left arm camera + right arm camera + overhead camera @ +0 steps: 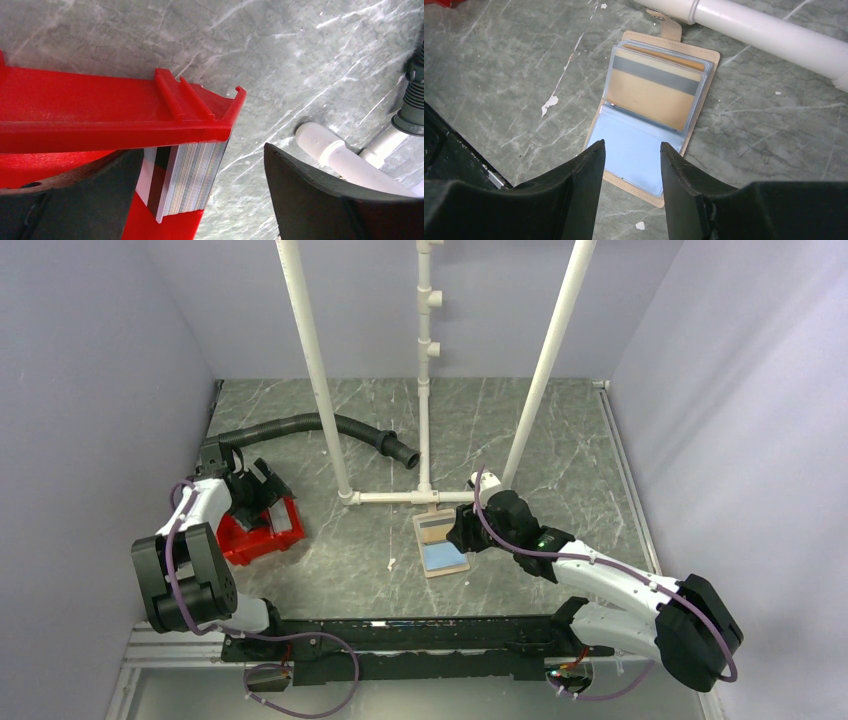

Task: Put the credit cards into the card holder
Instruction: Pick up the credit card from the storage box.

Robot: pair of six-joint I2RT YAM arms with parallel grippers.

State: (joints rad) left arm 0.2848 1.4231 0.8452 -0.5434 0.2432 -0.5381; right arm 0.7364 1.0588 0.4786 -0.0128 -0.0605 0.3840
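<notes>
Beneath right pincer [632, 147], parted and empty, card holder [651, 107], left pincer [202, 151] wide open over credit cards [192, 175]

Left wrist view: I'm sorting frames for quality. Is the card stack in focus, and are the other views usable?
Left wrist view: credit cards crisp, nearest foreground dark and soft. Right wrist view: card holder sharp, faint sheen. Top view: even light, no harsh shadows.
</notes>
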